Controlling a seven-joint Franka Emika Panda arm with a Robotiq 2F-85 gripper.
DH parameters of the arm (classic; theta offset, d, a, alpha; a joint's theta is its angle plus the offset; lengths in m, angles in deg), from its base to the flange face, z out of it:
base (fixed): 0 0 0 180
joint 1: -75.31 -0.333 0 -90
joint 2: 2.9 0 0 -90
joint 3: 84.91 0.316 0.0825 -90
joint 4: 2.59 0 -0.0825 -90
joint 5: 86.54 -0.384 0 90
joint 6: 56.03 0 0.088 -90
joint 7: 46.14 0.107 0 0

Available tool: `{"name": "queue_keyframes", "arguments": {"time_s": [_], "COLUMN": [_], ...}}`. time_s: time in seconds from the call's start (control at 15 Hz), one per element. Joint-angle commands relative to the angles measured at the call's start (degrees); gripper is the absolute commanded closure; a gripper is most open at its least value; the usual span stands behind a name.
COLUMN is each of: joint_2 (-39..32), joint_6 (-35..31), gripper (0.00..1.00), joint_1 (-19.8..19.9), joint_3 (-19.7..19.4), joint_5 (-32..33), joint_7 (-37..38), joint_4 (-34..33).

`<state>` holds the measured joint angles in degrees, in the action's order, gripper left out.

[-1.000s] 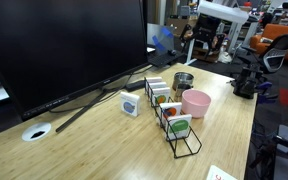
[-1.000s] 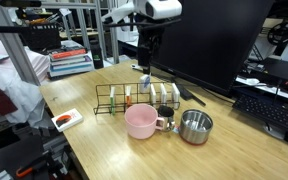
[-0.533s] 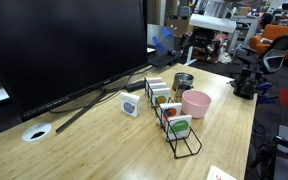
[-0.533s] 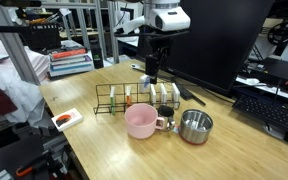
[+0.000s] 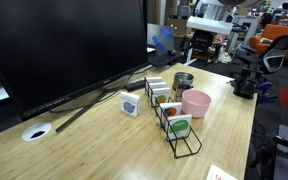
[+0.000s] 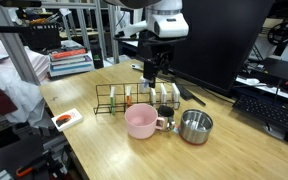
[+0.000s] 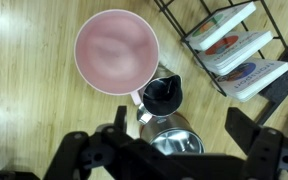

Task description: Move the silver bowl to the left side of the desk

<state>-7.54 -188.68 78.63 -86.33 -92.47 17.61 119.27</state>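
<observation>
The silver bowl [image 6: 195,126] stands on the desk [image 6: 92,112] beside a small black cup [image 6: 165,122] and a pink bowl [image 6: 140,121]. It also shows in an exterior view [image 5: 183,80] behind the pink bowl [image 5: 195,102]. In the wrist view the silver bowl [image 7: 174,146] lies at the bottom, between my two fingers, with the black cup [image 7: 164,95] and pink bowl [image 7: 117,50] above it. My gripper [image 7: 180,150] is open and empty. It hangs well above the bowls in both exterior views [image 6: 155,72] [image 5: 205,48].
A black wire rack [image 6: 134,98] with cards stands behind the bowls, also in the wrist view [image 7: 239,45]. A large monitor [image 5: 64,45] fills the back. A small white card with a blue circle [image 5: 130,105], a cable grommet [image 5: 36,131], a small tray [image 6: 66,120] and a keyboard [image 6: 274,110] are around.
My arm has moved only slightly sideways and has come lower. The bowls and rack have not moved.
</observation>
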Motion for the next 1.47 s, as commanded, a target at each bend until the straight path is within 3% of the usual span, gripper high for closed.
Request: {"name": "queue_keyframes", "arguments": {"time_s": [0.0,0.2,0.33,0.4,0.93,1.4], "joint_2": [-1.3,-4.1,-5.5,-5.2,-5.8,-11.4], "joint_6": [-1.2,-0.8,-4.2,-1.6,-2.1,-3.4], "gripper": [0.0,0.0,0.0,0.0,0.0,0.0], "joint_1": [0.2,0.4,0.3,0.1,-0.1,1.8], "joint_3": [-2.0,-3.7,-4.5,-4.4,-4.5,-4.6], "joint_5": [-3.3,-5.2,-7.0,-5.1,-5.2,-17.1], "joint_7": [5.3,9.9,13.2,10.4,10.8,12.3], "joint_4": [0.7,0.7,1.6,1.1,1.0,-1.9]}}
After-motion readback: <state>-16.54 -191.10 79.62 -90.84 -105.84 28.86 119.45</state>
